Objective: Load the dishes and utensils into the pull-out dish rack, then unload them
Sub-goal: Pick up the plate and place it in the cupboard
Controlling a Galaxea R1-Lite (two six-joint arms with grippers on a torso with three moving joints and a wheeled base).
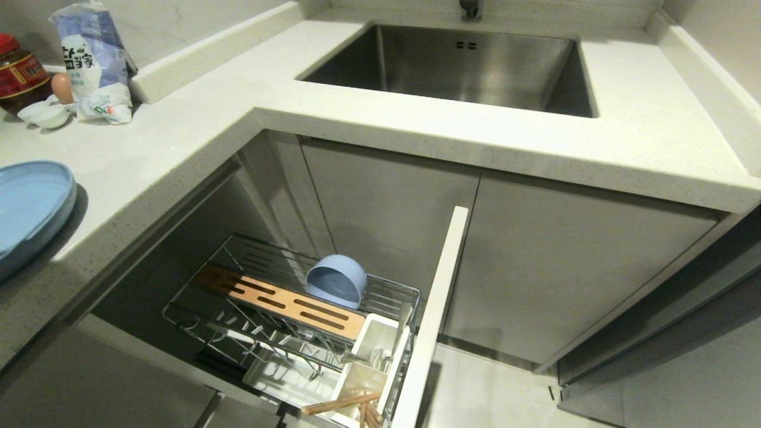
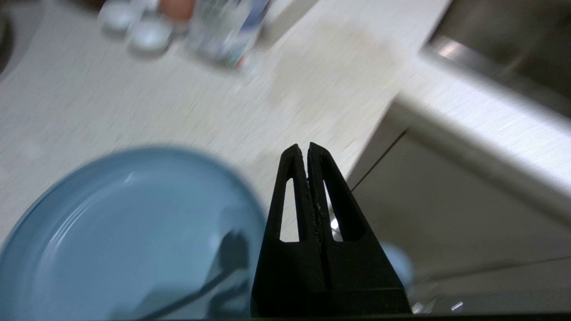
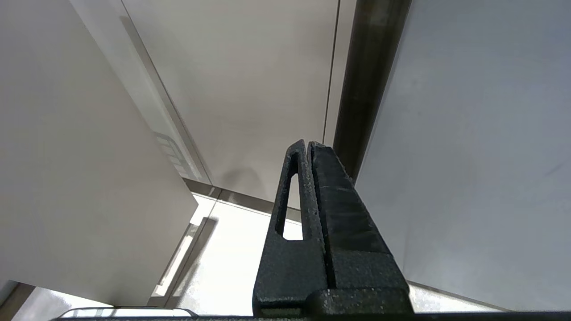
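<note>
Pull-out dish rack stands drawn out below the worktop: chrome wire, slotted wooden bar, white caddy. A round matte-blue bowl lies tipped on its side against the rack's back wire. Wooden chopsticks and a silver spoon sit in the caddy. The oval light-blue plate rests at the worktop's left edge. Left gripper hangs above the plate's rim, jaws pressed together, empty. Right gripper faces cabinet fronts, jaws likewise pressed together.
</note>
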